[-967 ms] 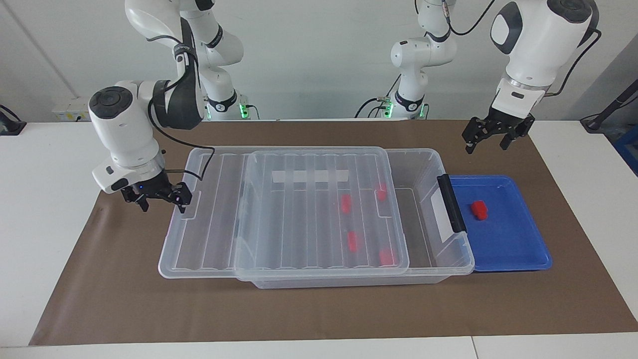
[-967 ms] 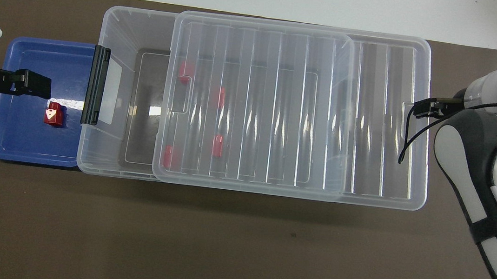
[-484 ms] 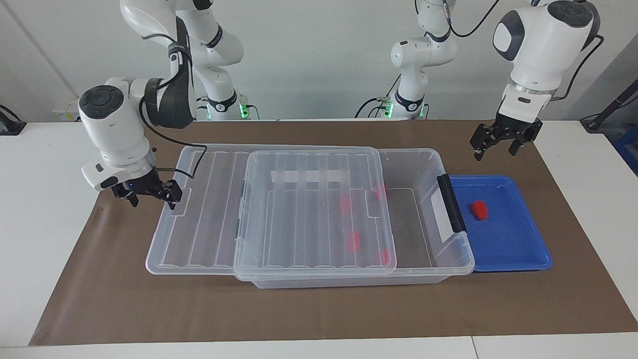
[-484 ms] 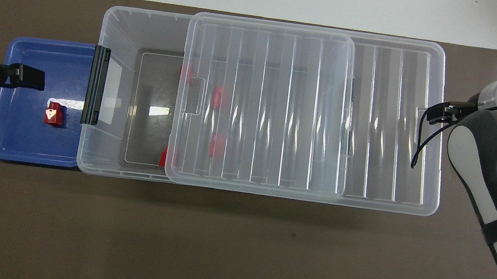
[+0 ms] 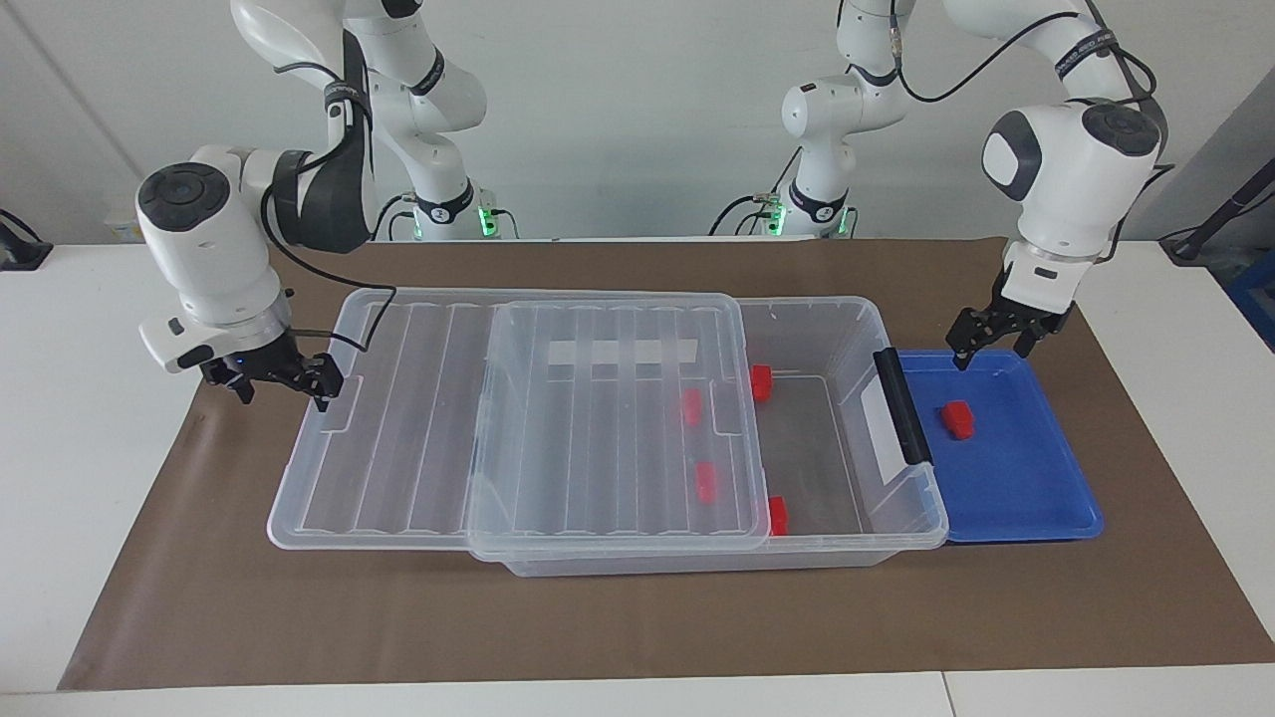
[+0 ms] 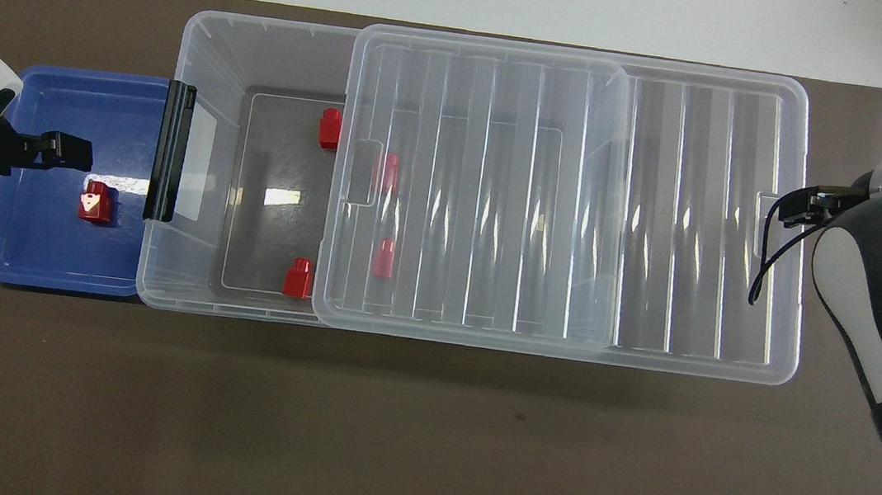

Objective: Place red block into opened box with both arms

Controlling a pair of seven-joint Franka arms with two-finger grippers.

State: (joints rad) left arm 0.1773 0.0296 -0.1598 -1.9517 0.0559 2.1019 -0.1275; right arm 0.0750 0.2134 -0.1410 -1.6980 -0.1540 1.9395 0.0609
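Facing view, robot side first. Left gripper hangs high over the tray. Fingers spread wide, nothing between them. Red block lies on the tray floor, not under the gripper. It's clear of the fingertips, about mid-tray. No contact.

Right gripper is at the lid end, toward the right arm's end of the table. Fingers also spread wide, not clamped on anything. One fingertip sits at the notch in the lid's end rim and the other is off the lid over the mat. Looks like contact at the notch, can't confirm.

Lid lies flat on top of the box, offset toward the right gripper and overhanging that end of the box. The box end toward the left gripper, with the black bar, is uncovered.

Four more red blocks on the box floor:
- Two in the uncovered part, one nearer the robots and one farther.
- Two under the lid edge, and, seen through it.

Tray butts against the box's black-bar end. The overhead view agrees: the left gripper is over the tray beside the block, not on it.
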